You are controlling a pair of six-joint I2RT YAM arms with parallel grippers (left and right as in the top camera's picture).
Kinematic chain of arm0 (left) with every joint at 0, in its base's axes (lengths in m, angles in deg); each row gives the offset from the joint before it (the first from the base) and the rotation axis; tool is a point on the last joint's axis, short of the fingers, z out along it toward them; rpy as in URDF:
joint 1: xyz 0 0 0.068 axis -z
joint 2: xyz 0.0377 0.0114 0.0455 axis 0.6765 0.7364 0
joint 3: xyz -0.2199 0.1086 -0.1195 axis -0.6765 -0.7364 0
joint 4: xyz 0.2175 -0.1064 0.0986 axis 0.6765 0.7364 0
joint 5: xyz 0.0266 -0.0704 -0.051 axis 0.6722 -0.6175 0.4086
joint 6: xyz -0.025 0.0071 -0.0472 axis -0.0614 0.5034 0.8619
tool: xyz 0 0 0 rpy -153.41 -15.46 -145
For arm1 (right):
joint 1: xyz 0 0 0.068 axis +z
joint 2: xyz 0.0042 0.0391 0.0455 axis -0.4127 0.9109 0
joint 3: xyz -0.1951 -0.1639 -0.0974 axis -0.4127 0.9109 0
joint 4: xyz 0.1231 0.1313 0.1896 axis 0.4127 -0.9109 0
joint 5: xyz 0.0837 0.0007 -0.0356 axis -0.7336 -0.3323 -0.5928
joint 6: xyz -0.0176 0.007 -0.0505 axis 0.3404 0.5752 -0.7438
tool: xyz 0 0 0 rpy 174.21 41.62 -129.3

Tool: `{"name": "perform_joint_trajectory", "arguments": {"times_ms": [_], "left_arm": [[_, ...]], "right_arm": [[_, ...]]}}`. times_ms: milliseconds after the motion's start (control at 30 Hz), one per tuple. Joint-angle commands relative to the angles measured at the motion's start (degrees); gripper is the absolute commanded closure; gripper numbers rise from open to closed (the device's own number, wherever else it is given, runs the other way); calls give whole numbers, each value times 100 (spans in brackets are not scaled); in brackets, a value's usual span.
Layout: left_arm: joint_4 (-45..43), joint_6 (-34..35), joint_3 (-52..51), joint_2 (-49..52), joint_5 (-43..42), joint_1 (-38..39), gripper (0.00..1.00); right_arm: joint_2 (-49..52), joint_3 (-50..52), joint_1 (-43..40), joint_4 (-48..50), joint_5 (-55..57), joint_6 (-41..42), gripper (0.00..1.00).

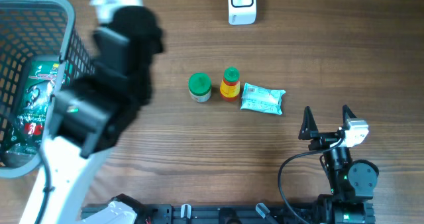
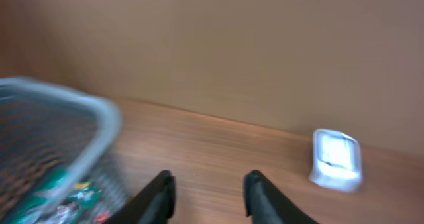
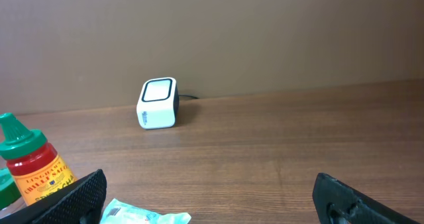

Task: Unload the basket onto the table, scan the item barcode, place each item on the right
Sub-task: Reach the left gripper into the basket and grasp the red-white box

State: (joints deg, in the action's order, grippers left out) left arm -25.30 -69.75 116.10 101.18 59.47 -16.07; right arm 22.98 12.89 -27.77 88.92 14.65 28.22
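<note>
Three items lie mid-table: a green-lidded jar (image 1: 199,87), a red-and-yellow bottle (image 1: 230,83) (image 3: 36,171) with a green cap, and a teal packet (image 1: 263,99) (image 3: 142,217). The white scanner (image 1: 242,4) (image 2: 336,159) (image 3: 158,103) stands at the far edge. My left arm (image 1: 99,108) is motion-blurred beside the basket. In its wrist view the left gripper (image 2: 210,177) is open over bare wood with nothing between its fingers. My right gripper (image 1: 326,114) (image 3: 209,194) stands wide open and empty near the front right, to the right of the teal packet.
A grey mesh basket (image 1: 66,25) (image 2: 99,114) sits at the left edge with a green printed packet (image 1: 40,98) (image 2: 66,194) inside. A brown wall backs the table behind the scanner.
</note>
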Motion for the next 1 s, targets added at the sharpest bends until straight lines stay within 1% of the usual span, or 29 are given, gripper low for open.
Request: {"name": "perform_joint_trajectory", "arguments": {"times_ms": [0,133,267,400,467,567,633,767,833,900,967], "left_arm": [[254,420,70,-262,201,-1012,60],[645,815,70,-302,87,-1978,62],[1123,1351,70,-262,-354,-3069,60],[1349,1786,70,-138,-999,-4107,59],[1377,1829,70,-2,-1469,-4658,59],[1436,1832,68,271,-2072,-5259,60],[1521,1836,70,487,-2312,-5515,60],[2052,2529,70,1091,-2376,-5945,57],[2299,2769,70,1416,-2391,-6120,56],[2424,2870,68,1729,-2455,-6238,53],[2457,2855,68,2052,-2507,-6306,46]], "right_arm": [[33,9,33,20,-33,-103,0],[33,9,33,17,-33,-101,0],[33,9,33,17,-33,-103,0],[33,9,33,20,-33,-103,0],[33,9,33,20,-33,-103,0],[33,9,33,20,-33,-103,0],[33,9,33,17,-33,-103,0],[33,9,33,20,-33,-103,0],[33,9,33,17,-33,-103,0],[33,9,33,20,-33,-103,0],[33,9,33,17,-33,-103,0]]}}
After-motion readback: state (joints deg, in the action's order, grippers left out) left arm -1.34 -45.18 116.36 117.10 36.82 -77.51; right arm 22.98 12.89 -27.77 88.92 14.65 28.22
